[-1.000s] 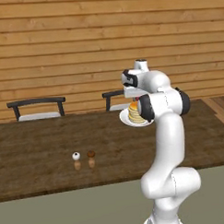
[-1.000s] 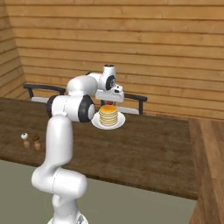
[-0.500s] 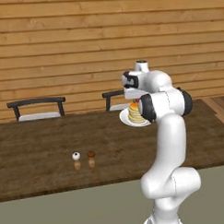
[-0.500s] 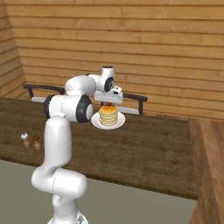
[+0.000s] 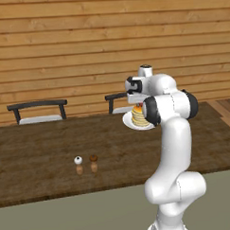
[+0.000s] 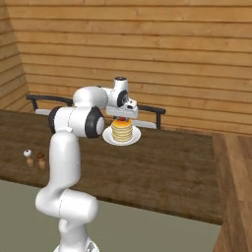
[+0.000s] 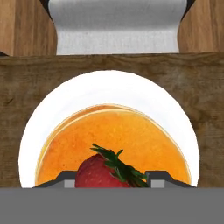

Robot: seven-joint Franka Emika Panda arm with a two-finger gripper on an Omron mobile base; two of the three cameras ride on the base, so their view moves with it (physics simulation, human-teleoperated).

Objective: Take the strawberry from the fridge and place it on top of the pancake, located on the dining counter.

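The pancake (image 6: 121, 131) is a tan stack with an orange top (image 7: 113, 131) on a small white plate (image 7: 109, 85), standing near the far edge of the dining counter (image 5: 42, 143). My gripper (image 6: 121, 117) hovers just above the stack, pointing down, shut on the strawberry (image 7: 98, 173). The red fruit with its green leaves sits between the two fingertips (image 7: 155, 180), over the near half of the pancake top. In the left base view my arm's elbow covers part of the pancake (image 5: 137, 118). The fridge is out of view.
Two small shakers (image 5: 79, 165) (image 5: 94, 162) stand on the counter to the left, well away from the plate. Black-framed chairs (image 5: 38, 110) (image 6: 147, 115) sit behind the counter, one seat (image 7: 116, 26) right beyond the plate. A wooden plank wall closes the back.
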